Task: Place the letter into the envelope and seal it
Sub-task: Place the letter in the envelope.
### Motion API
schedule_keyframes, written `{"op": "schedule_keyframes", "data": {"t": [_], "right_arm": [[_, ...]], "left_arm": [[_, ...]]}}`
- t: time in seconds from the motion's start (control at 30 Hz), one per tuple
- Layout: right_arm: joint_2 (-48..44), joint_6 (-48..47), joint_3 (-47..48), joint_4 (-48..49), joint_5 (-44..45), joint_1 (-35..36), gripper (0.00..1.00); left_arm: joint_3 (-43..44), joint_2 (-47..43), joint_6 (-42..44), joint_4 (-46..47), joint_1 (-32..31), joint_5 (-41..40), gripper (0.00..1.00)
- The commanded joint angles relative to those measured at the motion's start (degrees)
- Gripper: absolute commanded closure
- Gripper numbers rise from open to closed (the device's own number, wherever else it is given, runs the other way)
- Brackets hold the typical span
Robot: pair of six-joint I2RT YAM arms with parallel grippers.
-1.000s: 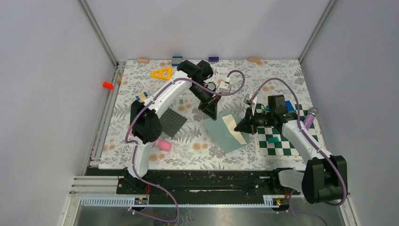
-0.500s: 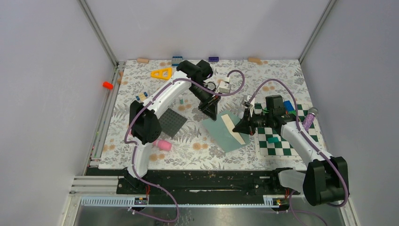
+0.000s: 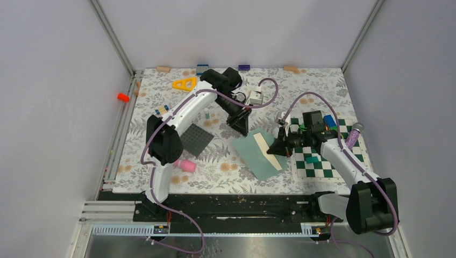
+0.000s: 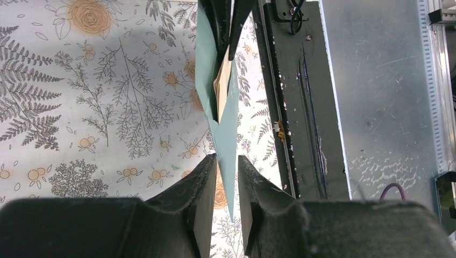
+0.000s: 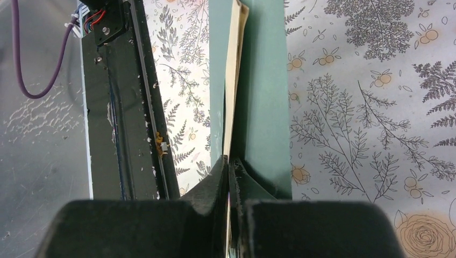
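Your right gripper point(image 5: 228, 164) has its fingers drawn together on the near edge of the letter point(image 5: 233, 80), a cream sheet seen almost edge-on in the right wrist view. No gap shows between the fingers there beyond the paper itself. From that pinch the letter runs away from the gripper with teal paper on both sides of it, so it sits partly within the envelope point(image 3: 250, 153), though you cannot tell how deep.

Your left gripper point(image 4: 224, 159) meets the envelope from the opposite end. Its fingers stand a little apart, with a pointed corner of the envelope running down between them. That corner lies against one finger point(image 4: 248, 204), while a sliver of the floral surface point(image 3: 215, 172) shows between the paper and the other finger point(image 4: 201, 199). So the fingers bracket the corner rather than press flat on both of its faces.

From above, the envelope lies slantwise near the middle of the surface, between your two grippers, with the letter showing as a pale strip along its right part. It is just left of the green chequered mat point(image 3: 328, 166) and apart from the dark grey square mat point(image 3: 196, 140).
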Motion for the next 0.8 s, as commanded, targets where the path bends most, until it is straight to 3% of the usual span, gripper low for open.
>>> {"op": "schedule_keyframes", "data": {"t": [0.0,0.77], "right_arm": [[0.4,-1.9,1.2,-1.9,-0.2,0.6,1.0],[-0.2,-3.6,1.2,-3.2,-1.1,0.9,1.0]], "left_arm": [[0.7,-3.3,-1.0,2.0,0.7,1.5,0.77],[2.5,0.0,-5.4,5.1,-0.8,-1.0,0.79]]}}
